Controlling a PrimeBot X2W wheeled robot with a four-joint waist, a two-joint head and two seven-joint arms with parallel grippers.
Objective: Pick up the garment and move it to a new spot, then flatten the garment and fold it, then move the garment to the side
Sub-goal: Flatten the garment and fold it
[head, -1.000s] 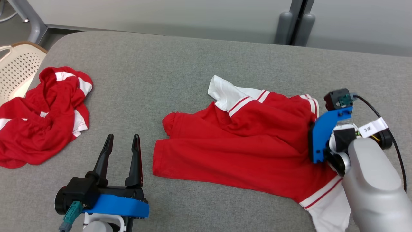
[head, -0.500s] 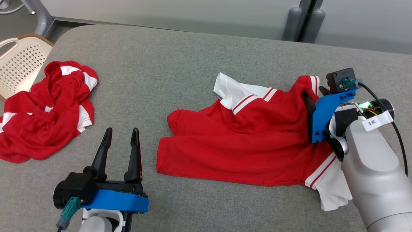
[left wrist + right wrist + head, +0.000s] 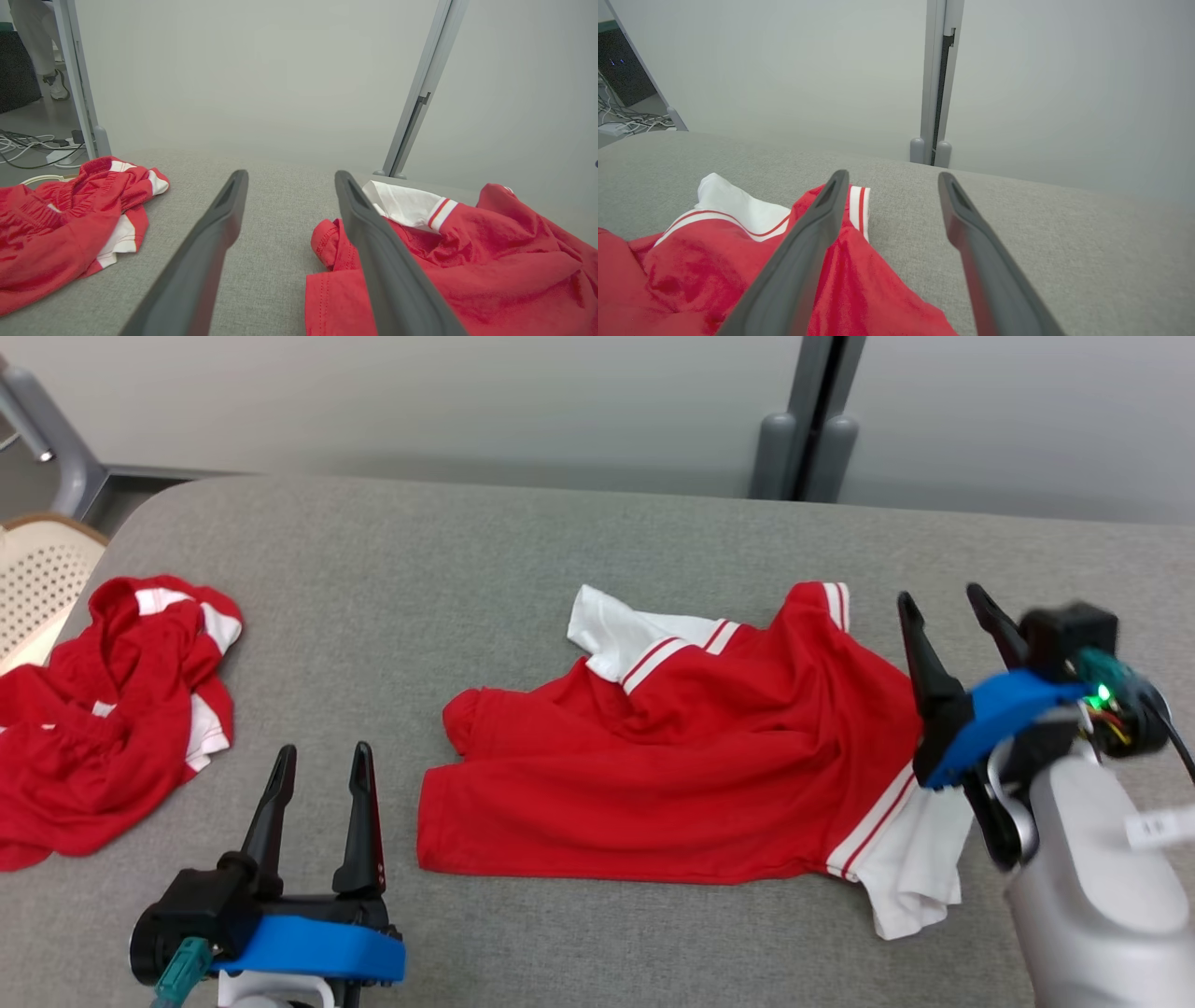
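Here's the garment (image 3: 672, 784), a red shirt with white striped sleeves, lying on the grey padded table (image 3: 467, 541) between the two grippers. It's spread out but not flat. One white sleeve is bunched at its far edge, the other hangs crumpled at its near right corner, and creases run across the body. That reads as set down in its spot and waiting to be smoothed.

At the garment's right edge is the right gripper (image 3: 938, 595), jaws spread wide, nothing between them, fingers angled up off the cloth. My guess is it's just let go of that rumpled right side and is lifting away. Off the garment's left hem hangs the left gripper (image 3: 323, 749), also wide apart and empty, parked clear so the hem lies undisturbed.

Well left of the garment is a second red heap (image 3: 103, 709), loosely piled, and beyond that a cream perforated basket (image 3: 37, 579).

What do the wrist cameras add? The right wrist view gets in low and shows the striped cuff (image 3: 859, 205) standing up in a ridge, with bare table to the garment's right. The left wrist view shows the rolled fold at the garment's left corner, plus floor cables (image 3: 28, 149) and a person's foot (image 3: 56, 88) far beyond the heap.
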